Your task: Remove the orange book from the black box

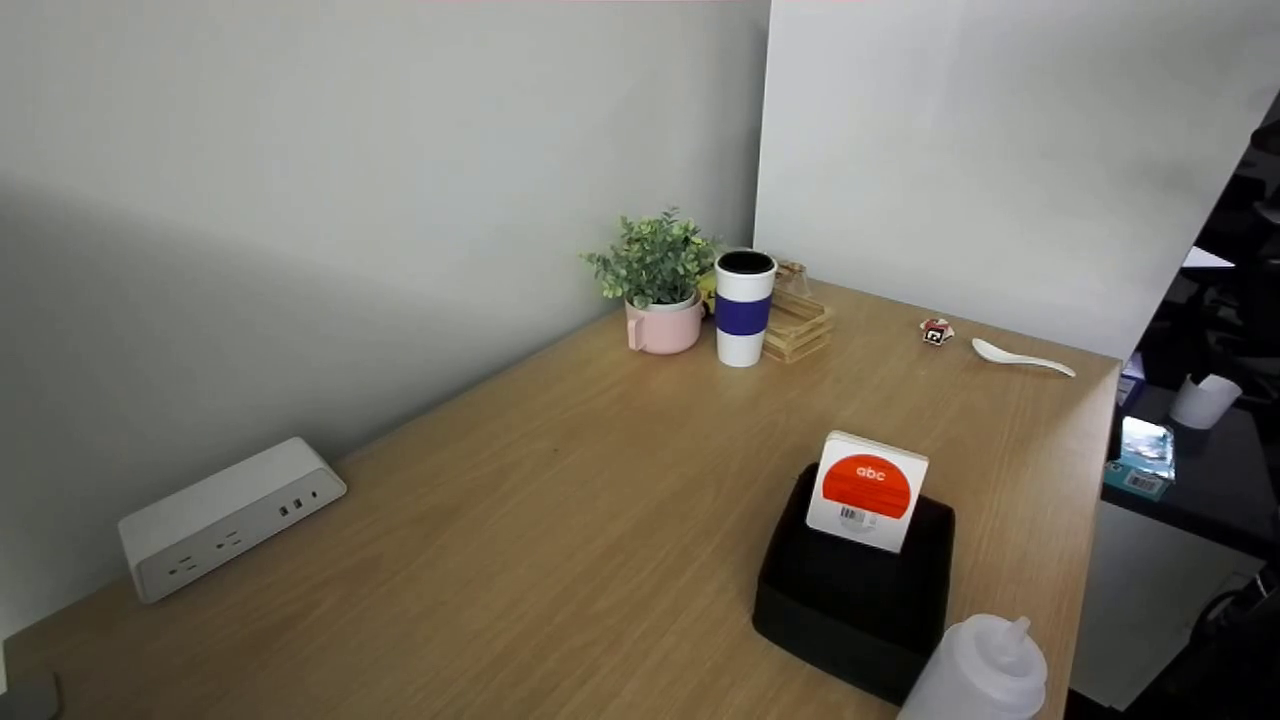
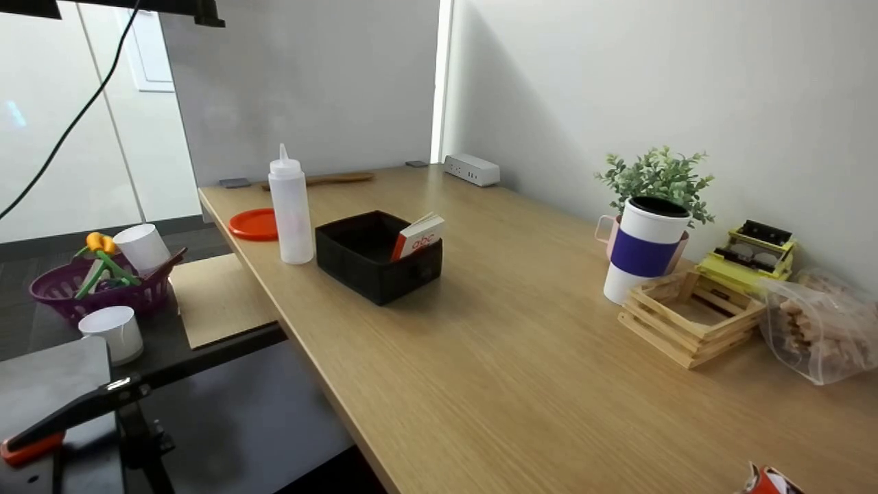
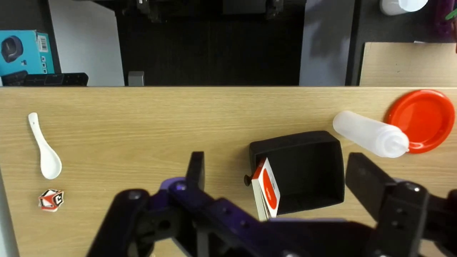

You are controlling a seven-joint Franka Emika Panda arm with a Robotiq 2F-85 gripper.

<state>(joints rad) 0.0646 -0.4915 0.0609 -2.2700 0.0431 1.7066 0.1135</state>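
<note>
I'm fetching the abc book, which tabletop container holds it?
The black box beside the squeeze bottle; the abc book leans inside. The wooden crate has none.

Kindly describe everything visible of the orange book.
The orange book is a squarish booklet with rounded corners and pale pages, apparently card. Its visible white cover bears a large orange-red patch reading "abc" and a barcode below. It leans inside the black box, seemingly against one wall, top above the rim; nothing else visibly touches it.

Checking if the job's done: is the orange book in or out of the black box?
In. Both exterior views show the book tilted inside the box, its top poking out.
</note>
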